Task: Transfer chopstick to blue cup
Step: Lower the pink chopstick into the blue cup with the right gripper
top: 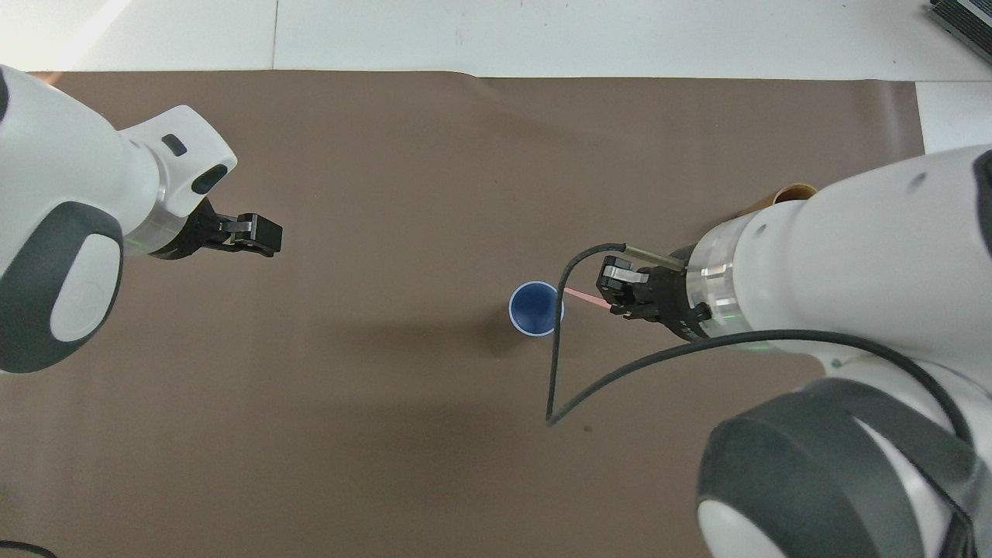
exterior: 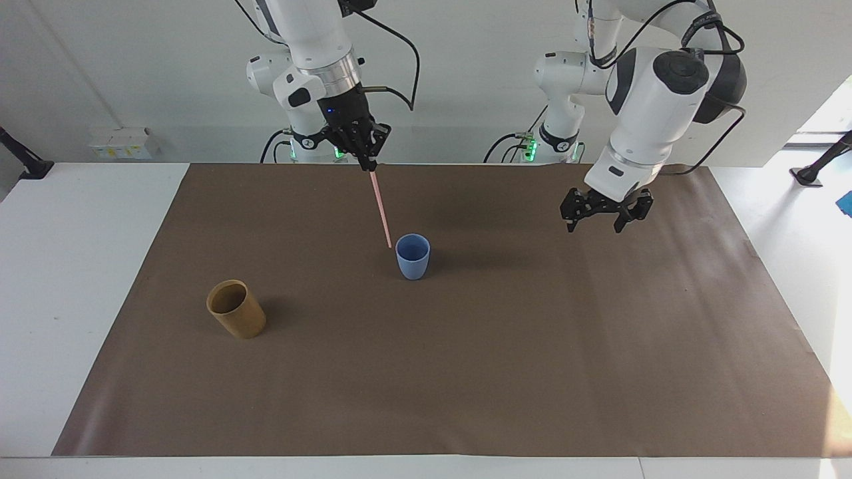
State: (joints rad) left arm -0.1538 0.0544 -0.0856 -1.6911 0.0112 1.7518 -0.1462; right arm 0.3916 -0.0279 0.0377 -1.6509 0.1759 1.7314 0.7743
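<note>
Chopstick (exterior: 381,209) pinched in right tool (exterior: 368,164) beside blue cup (exterior: 413,257); left tool (exterior: 598,219) spread, empty.

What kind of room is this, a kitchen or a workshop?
Most likely a robotics lab: two white robot arms bolted at a plain table under a brown mat, with just a blue cup and tan cup.

In the overhead view the right arm (top: 852,256) covers nearly all of the tan cup (top: 790,190); only a sliver of its rim shows. The same arm is cut off by that view's edge. The upper end of the chopstick (exterior: 381,209) is hidden inside the right gripper (exterior: 369,165). Whether its lower tip clears the blue cup (exterior: 413,257) rim cannot be told.
</note>
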